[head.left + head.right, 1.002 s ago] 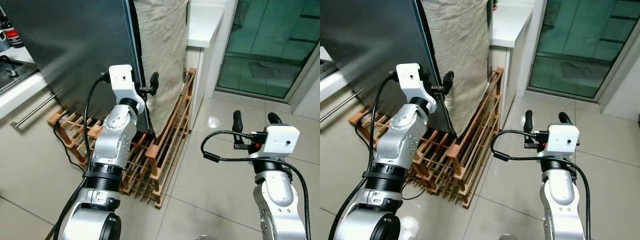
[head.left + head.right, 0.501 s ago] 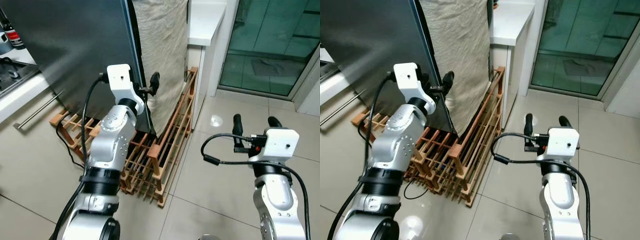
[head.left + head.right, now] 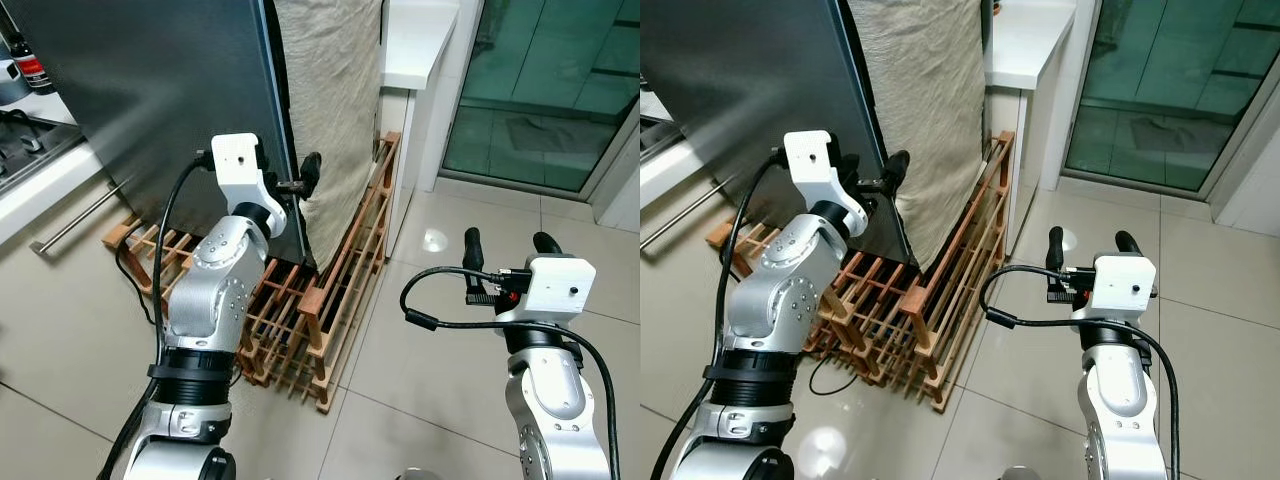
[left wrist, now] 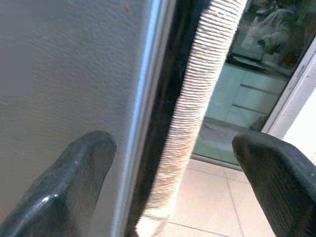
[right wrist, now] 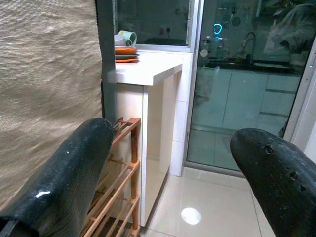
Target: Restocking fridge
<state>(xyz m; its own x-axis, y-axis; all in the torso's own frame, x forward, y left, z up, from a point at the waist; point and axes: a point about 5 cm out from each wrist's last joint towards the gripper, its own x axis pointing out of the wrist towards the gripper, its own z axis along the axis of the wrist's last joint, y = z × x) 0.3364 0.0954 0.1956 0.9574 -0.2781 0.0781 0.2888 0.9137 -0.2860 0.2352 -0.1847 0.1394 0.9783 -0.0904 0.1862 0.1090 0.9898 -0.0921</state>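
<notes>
Against the picture a second ago, the whole scene has slid slightly, so the camera has moved; the left arm has moved only a little.

The left claw (image 3: pixel 292 186) is raised at the fridge's right edge, fingers wide, one finger (image 4: pixel 81 182) against the dark steel door face and the other (image 4: pixel 276 177) out past the edge, beside the beige cloth (image 3: pixel 335 90). It holds nothing.

The right claw (image 3: pixel 505 243) is held out low over the tiled floor (image 3: pixel 420 330), well apart from the fridge, fingers wide and empty.

A wooden rack (image 3: pixel 320 300) lies at the fridge's foot.

The right wrist view adds a white table (image 5: pixel 143 69) carrying orange plates (image 5: pixel 126 53) and a mug (image 5: pixel 127 37), with a glass door (image 5: pixel 237 98) beyond.
</notes>
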